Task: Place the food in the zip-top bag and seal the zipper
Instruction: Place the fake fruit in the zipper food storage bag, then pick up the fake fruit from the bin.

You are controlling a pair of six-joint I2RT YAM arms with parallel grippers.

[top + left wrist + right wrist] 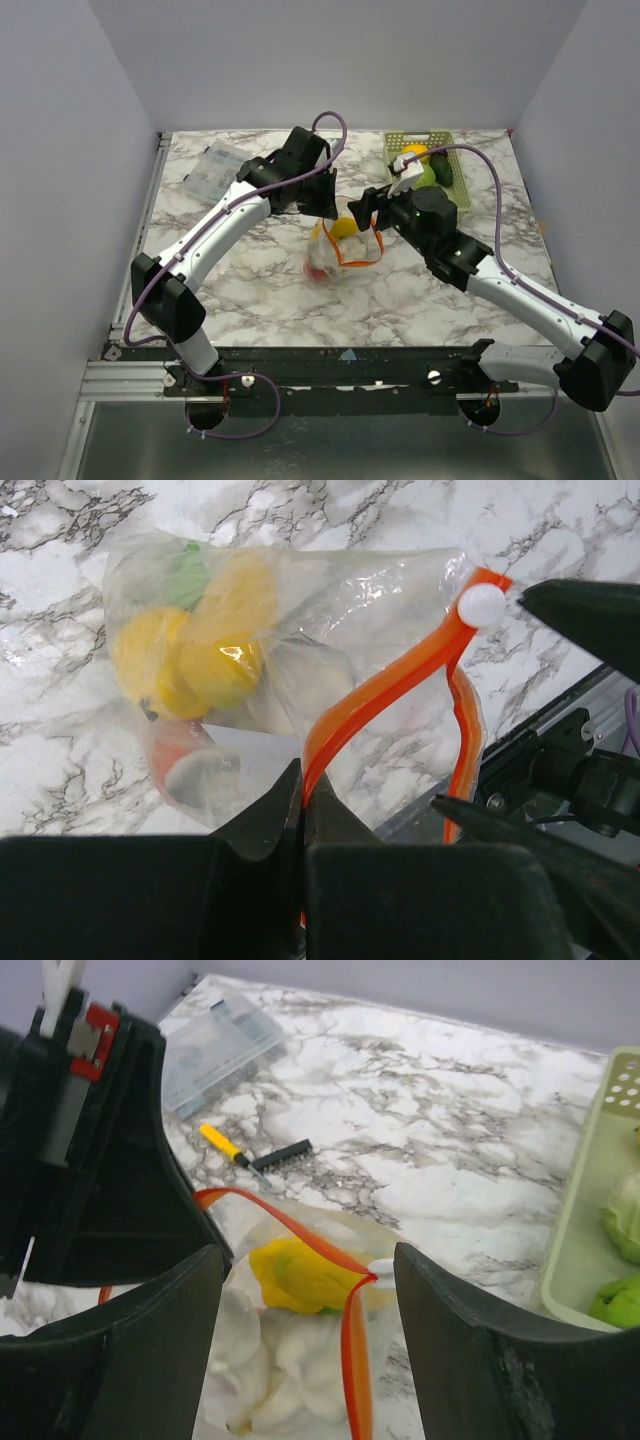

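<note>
Where the zip-top bag (338, 255) lies: in the middle of the tabletop (260, 290), between the two arms.
Inside it: a yellow lemon (185, 662) and more food.
Left jaws: squeezed tight on the zipper (385, 690).
Right jaws: wide apart, holding nothing, hanging over the bag's mouth.
White slider (380, 1268): between the right jaws, close to one side.
Which way: the zipper runs from the left jaws across to the right jaws, so the right arm (520, 290) looks nearer the slider.
Mouth: the zipper's two sides are apart, so likely not zipped yet.
</note>
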